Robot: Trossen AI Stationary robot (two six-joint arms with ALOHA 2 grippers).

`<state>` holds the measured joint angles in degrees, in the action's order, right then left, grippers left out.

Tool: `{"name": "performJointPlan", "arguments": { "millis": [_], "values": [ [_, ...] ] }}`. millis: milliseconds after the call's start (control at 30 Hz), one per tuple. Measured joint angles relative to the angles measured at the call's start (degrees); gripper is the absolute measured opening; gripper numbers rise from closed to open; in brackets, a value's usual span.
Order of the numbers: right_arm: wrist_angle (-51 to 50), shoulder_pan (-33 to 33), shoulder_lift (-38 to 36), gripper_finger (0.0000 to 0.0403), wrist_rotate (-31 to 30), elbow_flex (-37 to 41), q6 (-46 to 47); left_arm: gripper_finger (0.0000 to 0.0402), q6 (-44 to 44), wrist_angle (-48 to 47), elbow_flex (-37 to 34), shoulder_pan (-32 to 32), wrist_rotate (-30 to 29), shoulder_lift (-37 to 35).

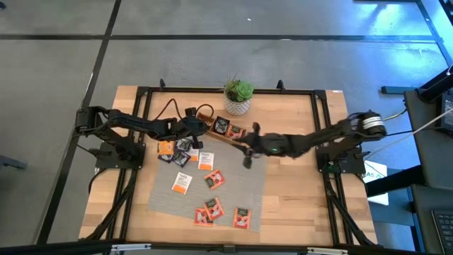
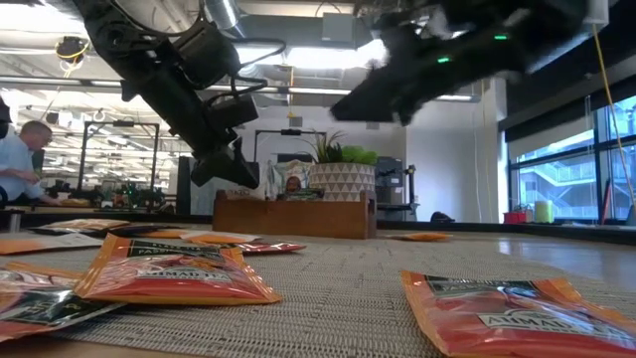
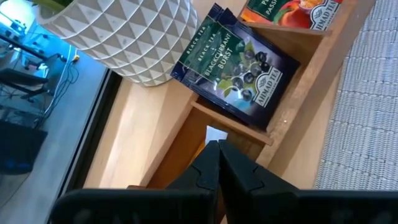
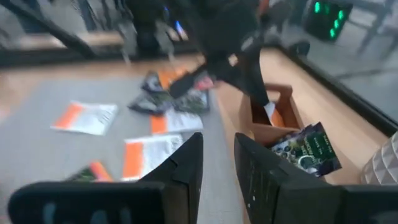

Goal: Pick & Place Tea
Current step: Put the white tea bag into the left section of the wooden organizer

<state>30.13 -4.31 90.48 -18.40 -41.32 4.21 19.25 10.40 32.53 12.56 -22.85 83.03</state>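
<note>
Several tea packets lie flat on the grey ribbed mat (image 1: pixel 237 188), among them white-orange ones (image 1: pixel 182 183) and orange-red ones (image 1: pixel 209 210). The wooden tray (image 1: pixel 230 133) stands beside the plant pot (image 1: pixel 238 105). In it a dark packet (image 3: pixel 239 62) leans upright, with an orange one (image 3: pixel 292 12) in the compartment beyond. My left gripper (image 3: pixel 217 152) is shut on a white-orange packet over the tray's end compartment (image 3: pixel 186 140). My right gripper (image 4: pixel 217 165) is open, holds nothing, and hovers above the mat near the tray's other end (image 1: pixel 248 157). My left gripper pinches the white-orange packet (image 4: pixel 272 114) between its two fingers by its upper edge. The fingers (image 4: pixel 249 74) come from above, pointing down. The packet hangs below them inside the end compartment. In the left wrist view only a white corner (image 3: pixel 216 132) shows past the fingertips.
The potted plant stands right behind the tray at the table's far edge. A pile of packets (image 1: pixel 177 150) lies under the left arm at the mat's far left corner. A black frame (image 1: pixel 322 142) rings the table. A person (image 2: pixel 20 159) sits in the room behind.
</note>
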Motion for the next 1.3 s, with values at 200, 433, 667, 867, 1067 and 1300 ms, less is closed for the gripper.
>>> {"name": "performJointPlan", "arguments": {
  "millis": [200, 433, 667, 867, 1067, 1300],
  "values": [
    [-17.4, 2.9, 10.3, 0.0106, 1.9, -15.6, -2.8, 0.0002, 0.0, -0.1, 0.0, 0.0, 0.0, 0.0],
    [-28.8, 4.7, 17.7, 0.0198, 1.9, -27.3, 0.1, 0.0005, 0.0, -0.4, 0.0, 0.0, 0.3, 0.0],
    [-28.6, 5.4, 22.7, 0.0263, -0.2, -28.9, -0.8, 0.0004, 0.0, -0.4, 0.0, 0.0, 0.3, 0.0],
    [-28.1, 7.0, 24.3, 0.0257, -0.5, -28.9, 0.0, 0.0003, 0.0, -0.4, 0.0, 0.0, 0.3, 0.0],
    [-28.5, 8.7, 25.1, 0.0211, 3.2, -28.9, 0.0, 0.0005, 0.0, -0.4, 0.0, 0.0, 0.4, 0.0],
    [-29.0, 9.6, 25.5, 0.0151, 5.0, -28.8, -0.2, 0.0003, 0.0, -0.4, 0.0, 0.0, 0.5, 0.0]
  ]
}}
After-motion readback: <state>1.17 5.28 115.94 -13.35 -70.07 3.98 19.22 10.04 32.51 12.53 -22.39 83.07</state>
